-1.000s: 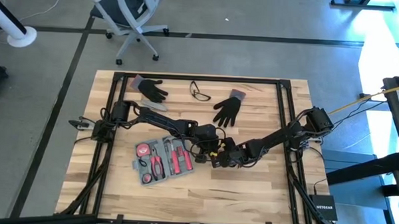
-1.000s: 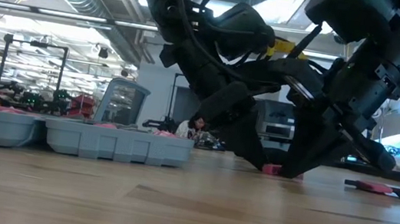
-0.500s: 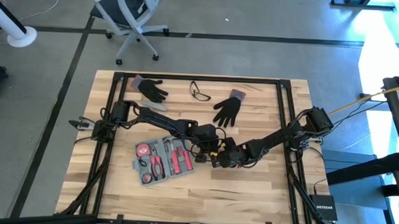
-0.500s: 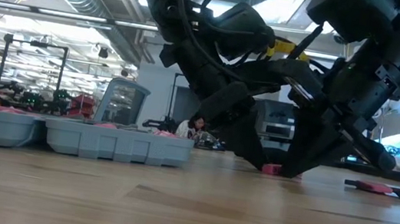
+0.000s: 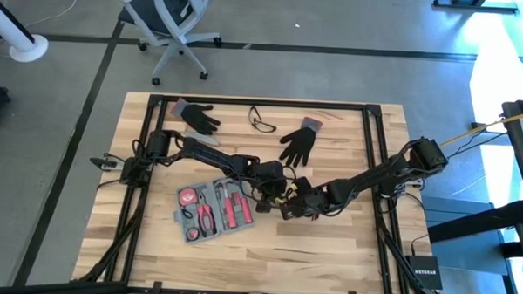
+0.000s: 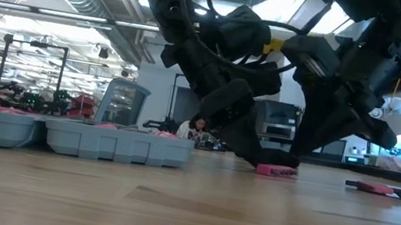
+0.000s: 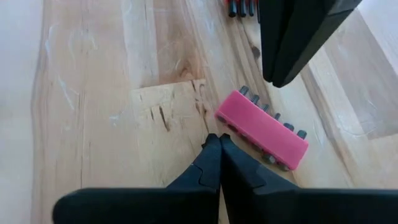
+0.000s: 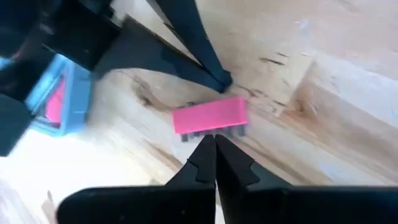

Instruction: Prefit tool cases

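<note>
Both end effectors clenched, empty, tips on opposite sides of pink bit holder [image 7: 262, 129] at surface centre. Tool case [image 5: 213, 210] lies open at its 9 o'clock. Nudge holder slowly toward case, w/ tips low.

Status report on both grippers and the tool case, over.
Left gripper and right gripper both shut, empty, tips by the pink bit holder on bare wood. Tool case open, left of them. Nothing blocking.
</note>
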Controlling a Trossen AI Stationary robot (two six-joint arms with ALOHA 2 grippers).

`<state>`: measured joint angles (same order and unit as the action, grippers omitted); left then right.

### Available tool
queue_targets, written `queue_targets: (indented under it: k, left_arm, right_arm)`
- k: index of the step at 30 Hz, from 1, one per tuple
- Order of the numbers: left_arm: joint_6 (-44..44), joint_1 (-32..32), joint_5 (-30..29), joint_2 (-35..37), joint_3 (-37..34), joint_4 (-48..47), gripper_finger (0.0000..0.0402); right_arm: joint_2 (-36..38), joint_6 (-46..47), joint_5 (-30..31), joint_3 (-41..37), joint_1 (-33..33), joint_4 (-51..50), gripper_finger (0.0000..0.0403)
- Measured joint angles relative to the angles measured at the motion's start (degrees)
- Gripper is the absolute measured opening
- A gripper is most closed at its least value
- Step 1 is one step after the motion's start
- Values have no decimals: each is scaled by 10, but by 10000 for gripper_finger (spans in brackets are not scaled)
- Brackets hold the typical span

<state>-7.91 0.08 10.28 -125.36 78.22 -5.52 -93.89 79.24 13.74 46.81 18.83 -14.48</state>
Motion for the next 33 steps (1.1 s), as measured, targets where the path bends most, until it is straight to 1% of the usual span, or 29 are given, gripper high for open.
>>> queue_targets:
  k: [6, 10, 14, 17, 21, 24, 26, 29, 31, 33]
  left_arm:
    - [-27, -7, -11, 1, 0, -1, 0]
    - [-31, -5, -11, 4, 0, -4, 0]
    - [-45, -4, -13, 6, 0, -18, 0]
    - [-48, 0, -15, 16, -1, -43, 0]
    - [-70, 9, -15, 37, -1, -105, 0]
    - [-73, 14, -15, 48, -2, -150, 0]
    - [-73, 15, -15, 49, -2, -161, 0]
    - [-77, 14, -14, 49, -2, -157, 0]
    - [-81, 14, -13, 49, -6, -129, 0]
    - [-75, 14, -8, 49, -11, -104, 0]
  right_arm:
    - [-1, -1, 0, 0, -5, -4, 0]
    - [-1, -2, 20, 0, -7, -3, 0]
    - [-1, -2, 13, 0, -9, -1, 0]
    - [-1, -1, 10, 0, -10, 11, 0]
    - [-1, 0, 6, 2, -10, 12, 1]
    - [-1, -1, -10, 2, -10, 11, 3]
    - [-1, -14, -20, 2, -14, 11, 14]
    - [-1, -39, -26, 2, -24, 20, 44]
    - [-1, -71, -54, 2, -42, 33, 60]
    - [-1, -88, -80, 3, -59, 39, 64]
